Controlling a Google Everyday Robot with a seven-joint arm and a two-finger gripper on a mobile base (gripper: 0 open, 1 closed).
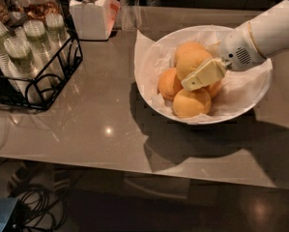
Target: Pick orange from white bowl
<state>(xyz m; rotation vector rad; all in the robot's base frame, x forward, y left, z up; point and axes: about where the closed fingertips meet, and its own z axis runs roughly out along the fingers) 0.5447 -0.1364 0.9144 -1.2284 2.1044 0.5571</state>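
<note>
The white bowl [149, 79], wide and lined with crumpled white paper, stands on the grey table at the right. Several oranges lie in it. The orange [191, 58], the largest one, sits on top at the back of the pile. A smaller deeper-orange one [168, 83] lies to its left and a paler one [191, 103] in front. My gripper [202, 76] reaches in from the right on a white arm [265, 35]. Its cream tip lies across the front lower right of the orange and touches it. The far side of the orange is hidden.
A black wire rack [42, 81] with several lidded cups stands at the left edge of the table. A white lidded jar [90, 11] and a glass jar [30, 1] stand at the back left. Cables lie on the floor in front.
</note>
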